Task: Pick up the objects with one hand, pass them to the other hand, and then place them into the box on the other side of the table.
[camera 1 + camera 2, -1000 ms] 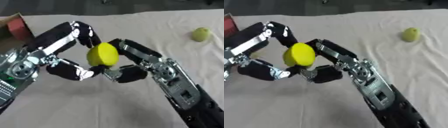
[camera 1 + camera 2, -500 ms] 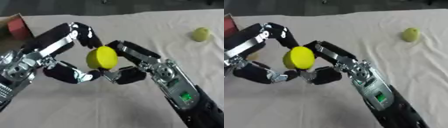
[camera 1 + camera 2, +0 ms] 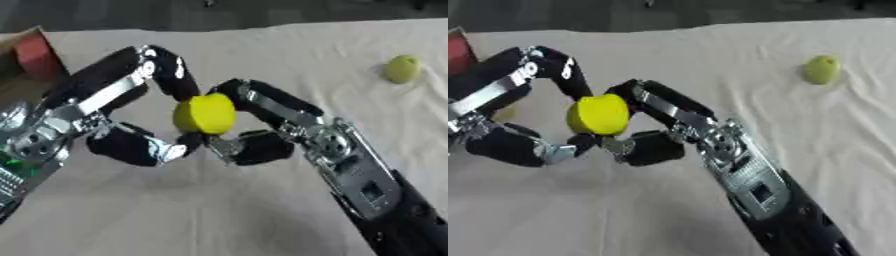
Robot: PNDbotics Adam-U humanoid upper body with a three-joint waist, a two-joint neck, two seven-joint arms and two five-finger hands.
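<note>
**Handover in mid-air: both hands on the yellow piece**

We start with the table, spread with a pale cloth and taking up nearly the whole scene. At its far left edge we catch the box, brown with a red block inside, only partly in view. That is where we judge this yellow piece is headed.

Now the arms. Our right hand reaches in from the lower right, fingers curled over the top and thumb tucked under. Our left hand comes from the left, a finger arched over and thumb beneath. Both are clasped on the yellow piece, which hangs above the cloth in the middle, pinched from both sides at once.

Far off near the right edge sits a small green fruit, well apart from the action and untouched.

So we are at the exchange itself. To do it well, we want the left hand wrapped round the piece before the right hand lets go, and the right fingers should open straight back rather than drag sideways, because a round thing rolls out easily. Then we carry it left toward the box.
</note>
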